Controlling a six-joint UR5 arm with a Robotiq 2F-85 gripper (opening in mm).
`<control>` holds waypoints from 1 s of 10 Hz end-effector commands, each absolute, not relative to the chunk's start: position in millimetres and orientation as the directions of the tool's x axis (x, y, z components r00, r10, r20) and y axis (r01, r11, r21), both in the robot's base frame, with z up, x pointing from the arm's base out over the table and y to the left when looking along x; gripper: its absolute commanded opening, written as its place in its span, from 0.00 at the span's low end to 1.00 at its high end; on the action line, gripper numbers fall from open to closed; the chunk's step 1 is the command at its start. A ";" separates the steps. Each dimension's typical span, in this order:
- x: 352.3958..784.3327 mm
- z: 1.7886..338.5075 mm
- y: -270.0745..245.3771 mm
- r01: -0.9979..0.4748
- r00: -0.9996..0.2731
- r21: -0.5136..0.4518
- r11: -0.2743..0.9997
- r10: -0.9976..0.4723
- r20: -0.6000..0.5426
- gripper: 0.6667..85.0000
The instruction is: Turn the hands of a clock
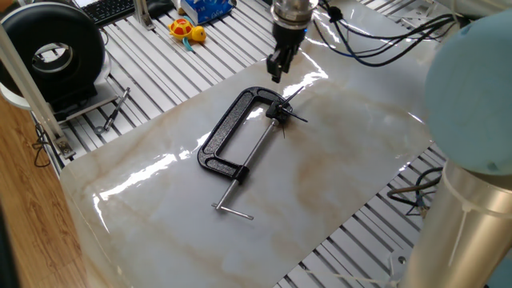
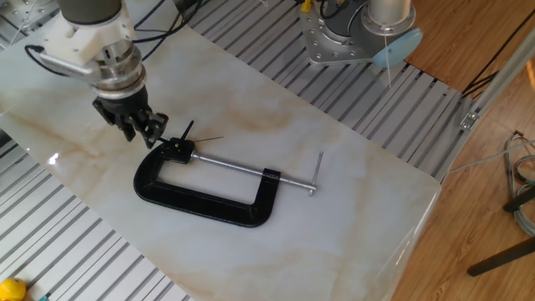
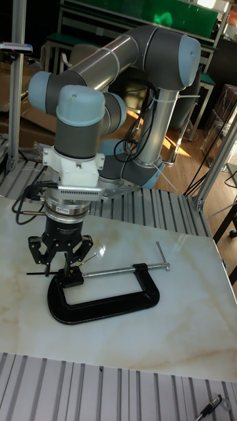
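A small black clock [image 1: 277,112] sits pinched in the jaw of a black C-clamp [image 1: 225,130] lying flat on the marble board. Its thin dark hands [image 1: 294,94] stick out from the hub in a few directions. From the other side, the clock [image 2: 178,149] and its hands [image 2: 186,130] lie just right of my gripper [image 2: 141,131]. The gripper [image 1: 277,70] hovers a little beyond the clamp's jaw end and touches nothing. In the tall view the gripper [image 3: 59,258] hangs right over the clock [image 3: 72,273], its fingers [image 3: 35,252] spread open and empty.
The clamp's silver screw rod [image 2: 230,165] ends in a T-bar handle [image 2: 317,173]. A big black tyre-shaped device [image 1: 53,51] stands far left on the slatted table. A yellow toy [image 1: 186,31] and a blue box [image 1: 206,8] lie behind. The arm's base [image 2: 351,33] is at the board's far edge.
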State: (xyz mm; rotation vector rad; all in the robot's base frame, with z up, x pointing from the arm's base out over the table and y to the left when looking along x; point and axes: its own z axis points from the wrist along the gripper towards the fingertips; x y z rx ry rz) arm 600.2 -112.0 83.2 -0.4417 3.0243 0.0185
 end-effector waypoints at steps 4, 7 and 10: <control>590.1 80.6 -118.6 -0.263 -0.962 0.022 0.965 -0.260 -0.086 0.42; 567.7 73.8 -161.1 -0.258 -0.963 -0.057 0.964 -0.262 -0.068 0.01; 564.0 79.3 -137.3 -0.264 -0.960 0.047 0.963 -0.258 -0.107 0.01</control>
